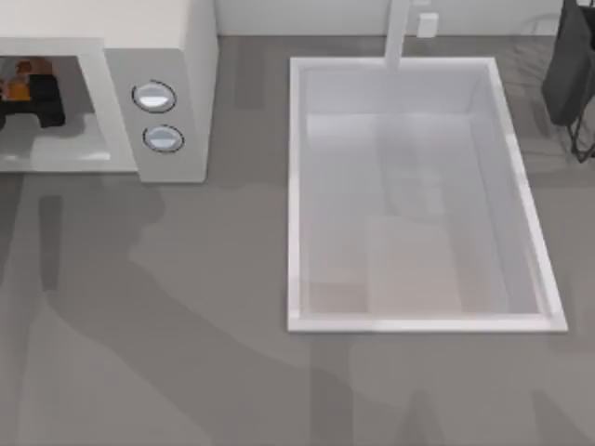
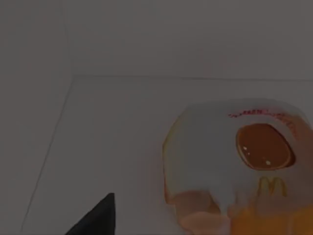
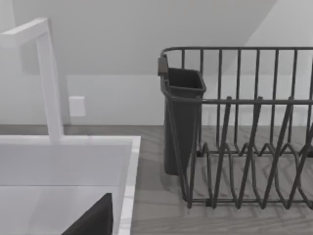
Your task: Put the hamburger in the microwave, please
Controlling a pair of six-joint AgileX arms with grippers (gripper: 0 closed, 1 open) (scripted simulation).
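Orange and white, the hamburger [image 2: 234, 171] sits right up against your left wrist camera, inside the microwave [image 1: 177, 56] cavity. The left gripper [image 1: 35, 100] is in there with it, just beside it in the top view. That gripper is not pinching it and has let go. Risk: if you pull out and it catches, the burger likely drags back out. A fast or skewed retreat could clip the cavity wall or the panel with the two knobs [image 1: 154, 97]. The right gripper [image 3: 93, 223] is parked by the sink's right side. The grey countertop [image 1: 186, 325] is bare up front. Farther back are the white sink [image 1: 296, 186], the faucet [image 3: 49, 83], the dark dish rack [image 3: 244, 147] with its utensil cup [image 3: 183, 122], then a plain pale wall [image 3: 122, 29].
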